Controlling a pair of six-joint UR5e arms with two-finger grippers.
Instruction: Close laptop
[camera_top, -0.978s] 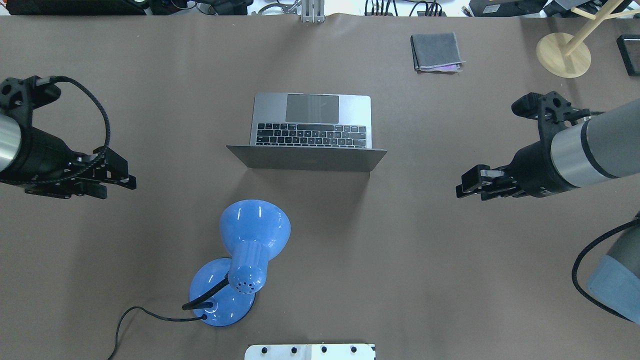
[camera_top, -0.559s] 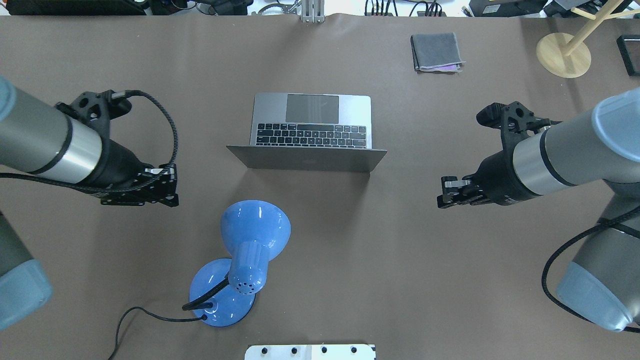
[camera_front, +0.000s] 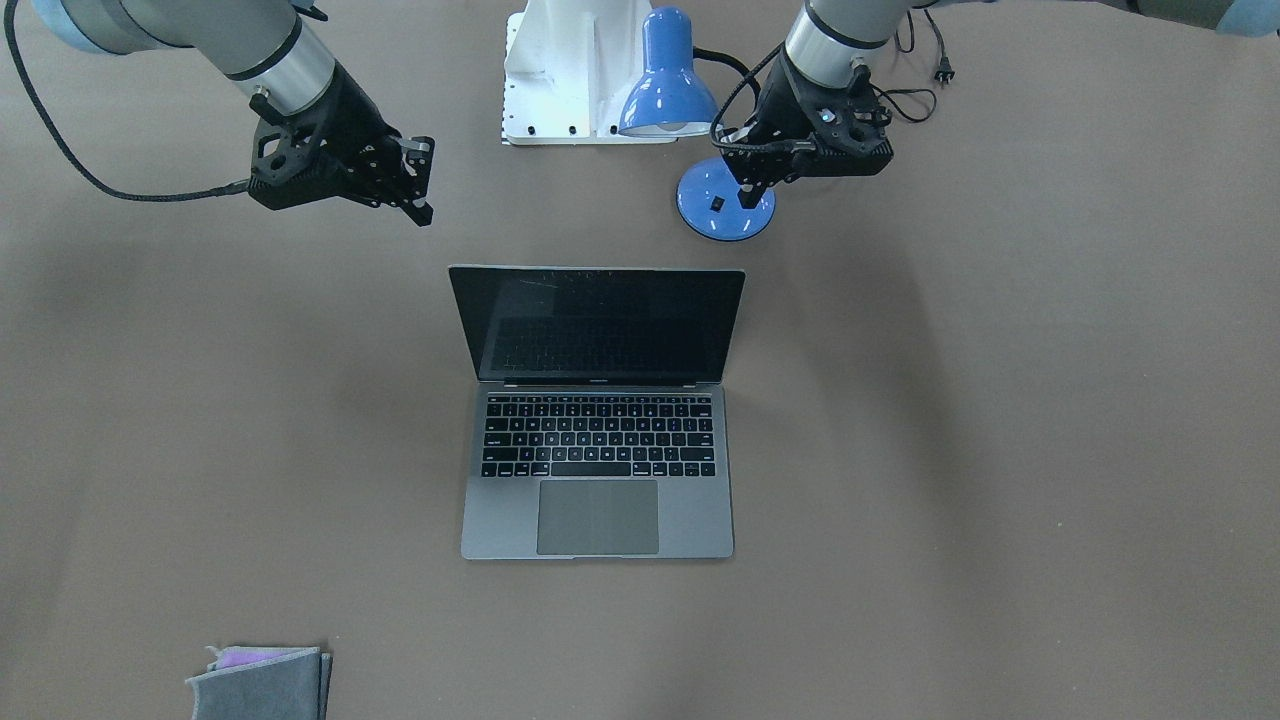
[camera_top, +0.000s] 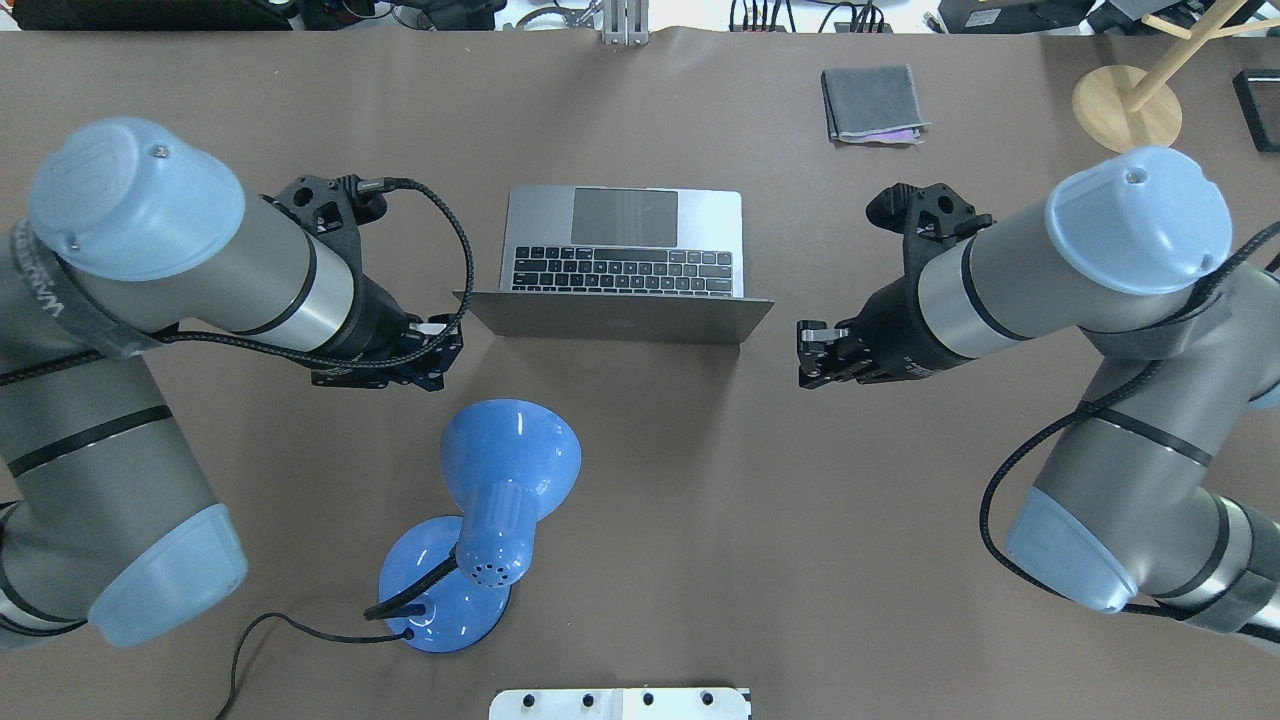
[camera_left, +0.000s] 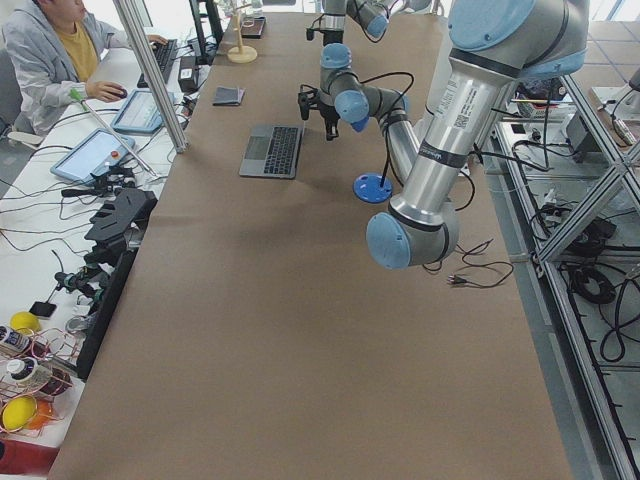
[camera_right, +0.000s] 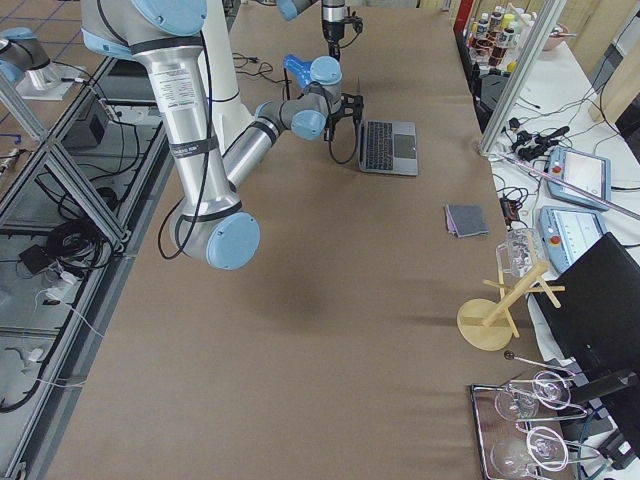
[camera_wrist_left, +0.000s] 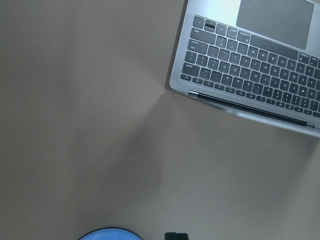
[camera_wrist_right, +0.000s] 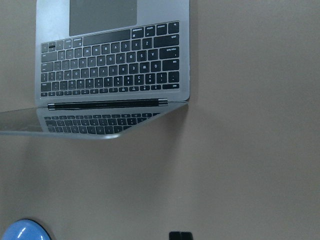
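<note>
Seen from the overhead camera, with 12 o'clock on the side far from the robot, the laptop (camera_top: 622, 262) stands open in the middle of the brown counter (camera_top: 700, 560). Its base lies flat, with the trackpad toward 12 o'clock. The lid rises on the robot's side and leans back a little toward 6 o'clock. The screen is dark.

The left tool (camera_top: 452, 350) hangs at 9 o'clock of the lid, close to its left corner but apart from it. The right tool (camera_top: 806, 356) hangs at 3 o'clock of the lid, a bit further from that corner. In each wrist view the fingertips show as one small black block, so both tools look pressed together, and neither one pinches anything.

A blue desk lamp (camera_top: 500, 490) stands at 7 o'clock of the laptop. Its shade points toward the back of the lid and is near the left tool, at about 5 o'clock of it, touching neither. The lamp's black cord (camera_top: 260, 630) runs off toward 8 o'clock.

A folded grey cloth (camera_top: 872, 103) lies at 1 o'clock, well apart from the laptop. A wooden stand (camera_top: 1128, 108) is further out, at 2 o'clock.
</note>
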